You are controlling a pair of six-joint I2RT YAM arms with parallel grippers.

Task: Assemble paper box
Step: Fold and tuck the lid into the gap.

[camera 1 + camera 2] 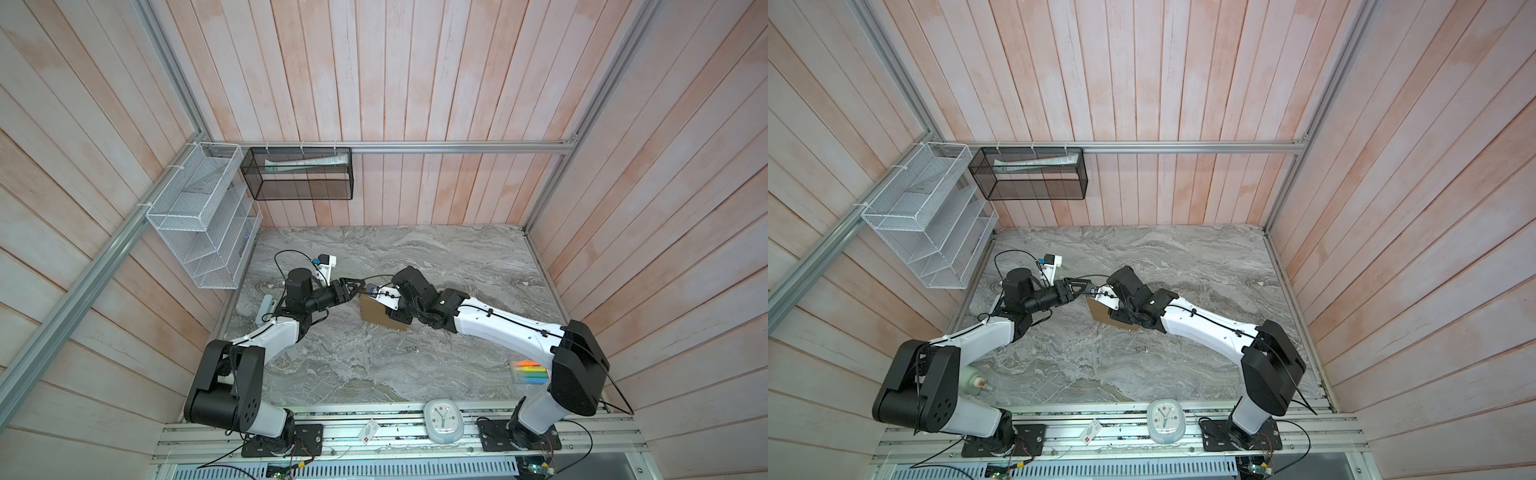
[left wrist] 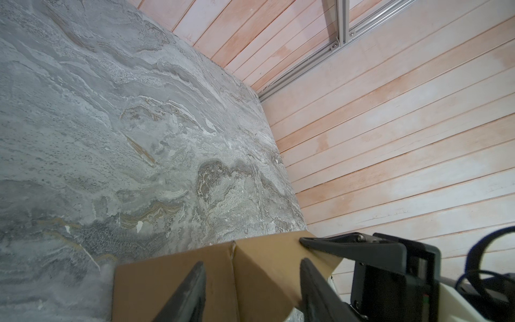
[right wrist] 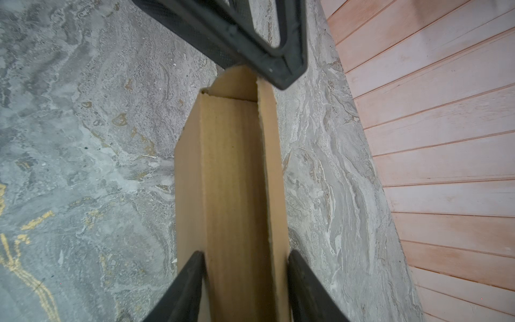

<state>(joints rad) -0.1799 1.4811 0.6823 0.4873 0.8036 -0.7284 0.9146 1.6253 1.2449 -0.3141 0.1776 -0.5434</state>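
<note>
At the middle of the table (image 1: 415,365), the paper box (image 1: 374,313) is held up tilted in the right gripper, partly folded. The right arm (image 1: 498,324) reaches in low from the near right, its white forearm slanting across the table and its wrist curled down over the box. Its wrist view shows the right gripper (image 3: 245,259) clamped on the box's two side panels. The left arm (image 1: 274,332) comes from the near left, elbow bent and wrist turned sideways, so the left gripper (image 1: 359,286) points about level at the box's upper corner. Its fingers (image 2: 195,284) straddle that corner, half apart; whether they press the cardboard cannot be told.
</note>
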